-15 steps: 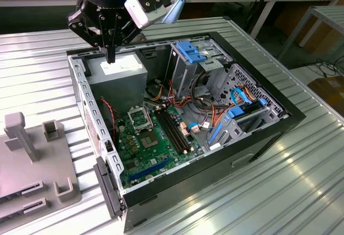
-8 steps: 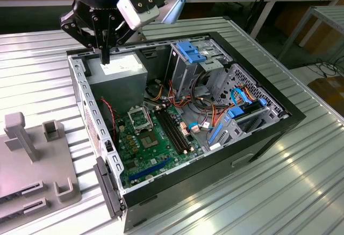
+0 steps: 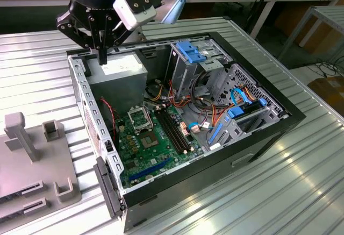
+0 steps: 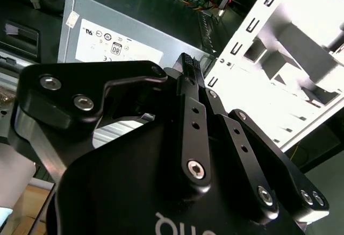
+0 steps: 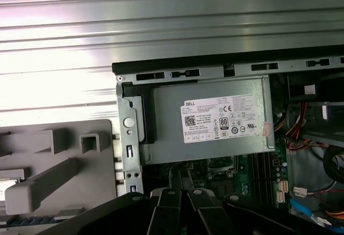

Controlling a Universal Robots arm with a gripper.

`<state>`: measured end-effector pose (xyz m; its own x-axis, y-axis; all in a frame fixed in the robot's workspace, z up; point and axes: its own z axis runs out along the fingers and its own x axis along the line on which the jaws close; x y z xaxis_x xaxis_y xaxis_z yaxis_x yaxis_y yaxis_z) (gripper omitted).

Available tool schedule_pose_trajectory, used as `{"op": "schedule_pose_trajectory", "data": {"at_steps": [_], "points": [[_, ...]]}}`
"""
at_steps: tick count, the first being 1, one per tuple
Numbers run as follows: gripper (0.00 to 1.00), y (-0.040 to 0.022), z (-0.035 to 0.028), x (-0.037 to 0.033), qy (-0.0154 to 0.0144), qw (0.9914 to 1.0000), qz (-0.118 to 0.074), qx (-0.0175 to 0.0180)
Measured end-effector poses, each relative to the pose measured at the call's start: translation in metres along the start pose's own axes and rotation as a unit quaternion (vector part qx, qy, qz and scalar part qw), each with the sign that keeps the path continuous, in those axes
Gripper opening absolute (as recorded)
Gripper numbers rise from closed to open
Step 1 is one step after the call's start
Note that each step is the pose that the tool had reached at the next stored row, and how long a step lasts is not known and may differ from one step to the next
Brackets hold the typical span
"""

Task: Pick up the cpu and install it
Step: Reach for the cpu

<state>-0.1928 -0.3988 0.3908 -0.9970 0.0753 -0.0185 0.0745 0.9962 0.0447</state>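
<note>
The gripper (image 3: 102, 57) hangs over the grey power supply (image 3: 121, 71), near the corner of the open computer case (image 3: 215, 162). Its two black fingers (image 4: 188, 68) are pressed together and I see nothing between them; in the first wrist view the tips (image 5: 180, 181) are above the edge of the power supply towards the motherboard (image 3: 156, 149).

The cpu (image 5: 8, 188) seems to be the pale flat piece lying in a recess of the grey holder (image 5: 64, 159), well apart from the gripper. Only a part of it shows. It lies flat with the light face up, and I cannot tell which way its corners point. It looks square, so I can give no long axis.

The holder (image 3: 32, 176) stands on the ribbed metal table (image 3: 279, 192), outside the case, at the exterior view's left. The perforated side wall (image 3: 86, 100) of the case stands between the holder and the inside.

On the motherboard, just beside the power supply, is the square metal-framed socket (image 3: 138, 119), and near it a smaller dark chip (image 3: 148, 141). Red and black cables (image 3: 110, 114) hang beside the socket. A drive cage with blue clips (image 3: 188, 57) rises at the far side of the case.
</note>
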Motion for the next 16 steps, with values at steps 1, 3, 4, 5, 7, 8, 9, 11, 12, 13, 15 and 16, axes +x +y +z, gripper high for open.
{"op": "schedule_pose_trajectory", "data": {"at_steps": [1,3,4,5,7,8,9,11,12,13,15,16], "points": [[0.11,-0.0001,0.0000,0.0012,0.0001,1.00000,0.000,0.0000],[0.11,-0.0002,0.0001,0.0027,0.0002,1.00000,0.000,0.0000],[0.11,-0.0003,0.0001,0.0036,0.0002,1.00000,0.000,0.0000],[0.11,-0.0003,0.0001,0.0044,0.0003,1.00000,0.000,0.0000],[0.11,-0.0004,0.0001,0.0060,0.0004,1.00000,0.000,0.0000],[0.11,-0.0005,0.0001,0.0068,0.0004,1.00000,0.000,0.0000],[0.11,-0.0006,0.0002,0.0074,0.0004,1.00000,0.000,0.0000],[0.11,-0.0007,0.0002,0.0090,0.0006,1.00000,0.000,0.0000],[0.11,-0.0007,0.0002,0.0098,0.0006,1.00000,0.000,0.0000],[0.11,-0.0008,0.0002,0.0104,0.0006,1.00000,0.000,0.0000],[0.11,-0.0009,0.0003,0.0116,0.0007,1.00000,0.000,0.0000],[0.11,-0.0009,0.0003,0.0122,0.0008,1.00000,0.000,0.0000]]}}
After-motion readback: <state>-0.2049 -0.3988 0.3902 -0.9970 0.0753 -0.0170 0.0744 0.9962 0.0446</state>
